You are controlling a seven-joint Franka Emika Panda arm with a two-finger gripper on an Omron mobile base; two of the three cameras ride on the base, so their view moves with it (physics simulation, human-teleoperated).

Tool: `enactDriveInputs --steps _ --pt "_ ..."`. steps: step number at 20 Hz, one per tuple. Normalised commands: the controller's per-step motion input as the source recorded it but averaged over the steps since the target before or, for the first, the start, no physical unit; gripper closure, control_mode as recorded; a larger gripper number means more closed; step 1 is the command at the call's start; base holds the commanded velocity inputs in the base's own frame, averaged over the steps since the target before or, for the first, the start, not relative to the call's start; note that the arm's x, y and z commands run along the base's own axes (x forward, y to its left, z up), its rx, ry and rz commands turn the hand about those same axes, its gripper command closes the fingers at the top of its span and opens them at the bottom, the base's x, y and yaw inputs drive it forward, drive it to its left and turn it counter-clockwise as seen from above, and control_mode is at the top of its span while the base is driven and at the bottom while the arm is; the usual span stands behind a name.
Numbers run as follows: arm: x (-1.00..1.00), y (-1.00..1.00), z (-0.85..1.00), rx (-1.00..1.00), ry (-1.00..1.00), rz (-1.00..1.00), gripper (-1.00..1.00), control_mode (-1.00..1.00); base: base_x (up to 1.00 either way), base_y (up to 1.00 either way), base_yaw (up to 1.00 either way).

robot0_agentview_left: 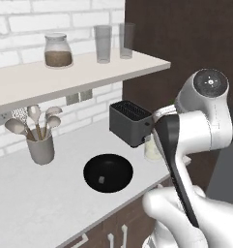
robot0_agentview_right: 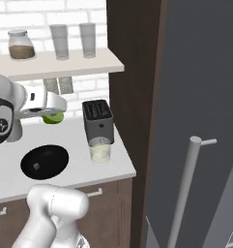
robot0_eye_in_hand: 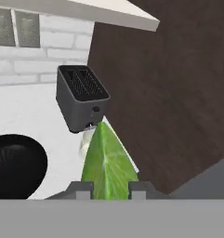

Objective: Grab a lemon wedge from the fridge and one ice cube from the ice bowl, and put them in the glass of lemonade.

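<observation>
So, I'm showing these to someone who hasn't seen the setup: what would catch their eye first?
Most likely the bright green lemon wedge, looming in the hand view between the fingertips of the gripper, which is shut on it above the counter. Next, the glossy black ice bowl near the counter's front edge, one pale ice cube inside. Then the glass of lemonade in front of the dark toaster.

No legible text, label, brand, number or sign is found on any surface. The jar (robot0_agentview_left: 58,50) on the shelf (robot0_agentview_left: 79,72), the toaster (robot0_agentview_left: 130,123) and the fridge (robot0_agentview_right: 200,121) door carry no readable marking.
</observation>
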Motion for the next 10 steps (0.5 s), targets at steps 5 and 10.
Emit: enactDriveInputs --steps 5,10 --pt "0.00 -0.09 -0.15 0.00 0.33 0.00 1.00 -1.00 0.00 0.00 0.00" --pt "0.00 -0.31 -0.10 0.00 0.32 0.01 1.00 -1.00 0.00 0.00 0.00"
